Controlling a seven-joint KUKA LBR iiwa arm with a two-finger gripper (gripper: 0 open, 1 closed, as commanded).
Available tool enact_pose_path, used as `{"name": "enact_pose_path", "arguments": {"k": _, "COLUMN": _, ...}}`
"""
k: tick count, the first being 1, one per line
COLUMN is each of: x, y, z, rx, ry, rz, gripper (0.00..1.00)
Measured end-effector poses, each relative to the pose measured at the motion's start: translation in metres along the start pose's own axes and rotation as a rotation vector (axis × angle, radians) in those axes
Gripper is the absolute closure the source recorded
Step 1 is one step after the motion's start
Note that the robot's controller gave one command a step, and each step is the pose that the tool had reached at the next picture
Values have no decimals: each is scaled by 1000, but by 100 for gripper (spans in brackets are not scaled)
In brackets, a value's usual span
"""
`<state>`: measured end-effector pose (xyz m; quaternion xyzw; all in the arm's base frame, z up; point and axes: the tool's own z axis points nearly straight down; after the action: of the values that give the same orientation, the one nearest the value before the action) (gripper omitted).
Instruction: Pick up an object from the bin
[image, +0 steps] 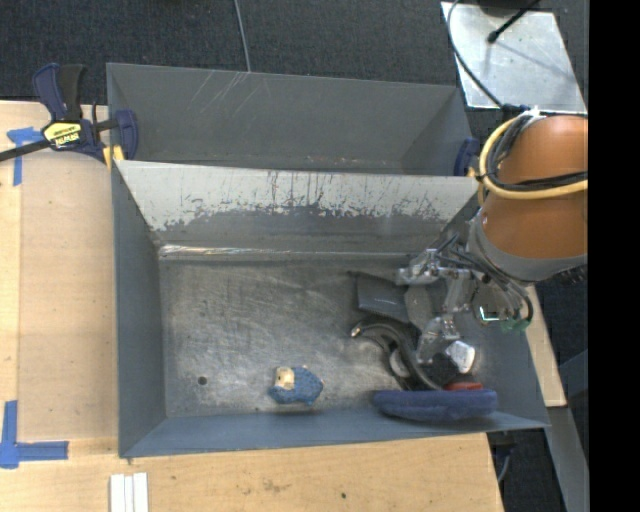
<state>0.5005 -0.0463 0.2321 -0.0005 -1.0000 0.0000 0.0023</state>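
Black curved piece (383, 338) lay on the bin floor in the right half, toward the front wall, its arc running down to the right into a dark tangle under the tool (435, 347). Tool stood low in the bin's right front corner, directly above that tangle. Whether the tool was open or closed: could not tell. Nothing could be seen held in it.

Just behind the curved piece: a dark grey block (380, 294), flat on the floor, close to or touching the curved piece; contact not resolvable. At the tool's right side: a small white piece (461, 354), and just in front of that a red piece (466, 385), partly hidden. Along the front wall below these: a long blue object (436, 403), lying lengthwise against the wall.

Well apart to the left, near the front wall: a blue lump (298, 389) with a small beige bit (285, 377) touching its upper left.

Left half of the grey bin (230, 300) floor bare, scuffed metal. Arm's orange cover (540, 150) above the bin's right rim.
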Motion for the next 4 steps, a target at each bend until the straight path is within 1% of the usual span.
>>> {"name": "enact_pose_path", "arguments": {"k": 1, "x": -46, "y": -28, "z": 160, "rx": -5, "ry": -10, "rz": 245, "gripper": 0}}
{"name": "enact_pose_path", "arguments": {"k": 2, "x": -22, "y": -34, "z": 131, "rx": -2, "ry": -3, "rz": 351, "gripper": 0}}
{"name": "enact_pose_path", "arguments": {"k": 3, "x": -4, "y": -43, "z": 125, "rx": -2, "ry": 1, "rz": 565, "gripper": 0}}
{"name": "enact_pose_path", "arguments": {"k": 4, "x": 15, "y": -38, "z": 160, "rx": -5, "ry": -10, "rz": 956, "gripper": 0}}
